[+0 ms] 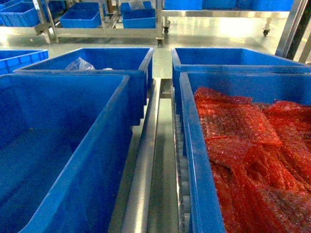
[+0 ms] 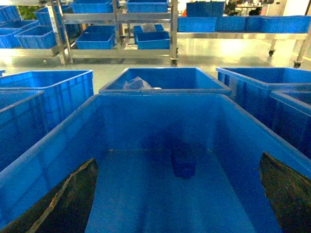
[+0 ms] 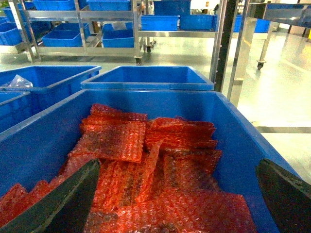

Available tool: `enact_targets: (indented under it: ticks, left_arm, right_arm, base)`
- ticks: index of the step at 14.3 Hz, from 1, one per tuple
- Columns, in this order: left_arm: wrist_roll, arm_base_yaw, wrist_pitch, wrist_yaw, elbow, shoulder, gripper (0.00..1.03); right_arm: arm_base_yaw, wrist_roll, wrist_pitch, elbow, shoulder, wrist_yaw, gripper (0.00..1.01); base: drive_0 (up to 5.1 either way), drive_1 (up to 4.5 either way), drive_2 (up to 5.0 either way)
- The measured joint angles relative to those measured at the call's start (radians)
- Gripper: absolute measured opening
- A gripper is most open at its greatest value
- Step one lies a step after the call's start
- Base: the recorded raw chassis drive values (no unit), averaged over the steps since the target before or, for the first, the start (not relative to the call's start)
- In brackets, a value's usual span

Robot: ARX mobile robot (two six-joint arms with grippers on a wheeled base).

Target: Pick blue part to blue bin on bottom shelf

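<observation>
A small dark blue part (image 2: pixel 183 163) lies on the floor of the near left blue bin (image 2: pixel 146 116), towards its far wall. My left gripper (image 2: pixel 177 158) hangs open above this bin, its dark fingers (image 2: pixel 68 199) wide apart and holding nothing. The same bin (image 1: pixel 104 160) fills the left of the head view, where its right side wall hides the part. My right gripper (image 3: pixel 179 162) is open and empty over the near right bin (image 3: pixel 243 141), which is full of red bubble wrap (image 3: pixel 146 170). Both bins rest on the bottom shelf, whose steel rail (image 1: pixel 146 160) runs between them. Neither gripper shows in the head view.
Two more blue bins (image 1: pixel 121 60) (image 1: pixel 228 58) stand behind the near pair; the left one holds a clear plastic bag (image 1: pixel 80 64). White roller tracks (image 1: pixel 183 194) run beside the rail. Across the floor are steel racks (image 1: pixel 102 31) with blue bins. A steel upright (image 3: pixel 223 43) stands at the right.
</observation>
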Motion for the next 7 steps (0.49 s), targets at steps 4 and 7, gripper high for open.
enact_targets:
  ticks: [4,7]
  left_arm:
    - [0.0,0.0,0.0,0.0,0.0,0.0,0.98]
    - [0.0,0.0,0.0,0.0,0.0,0.0,0.98]
  right_arm:
    - [0.0,0.0,0.0,0.0,0.0,0.0,0.98]
    - [0.0,0.0,0.0,0.0,0.0,0.0,0.98]
  base:
    - [0.0,0.0,0.0]
    - [0.0,0.0,0.0]
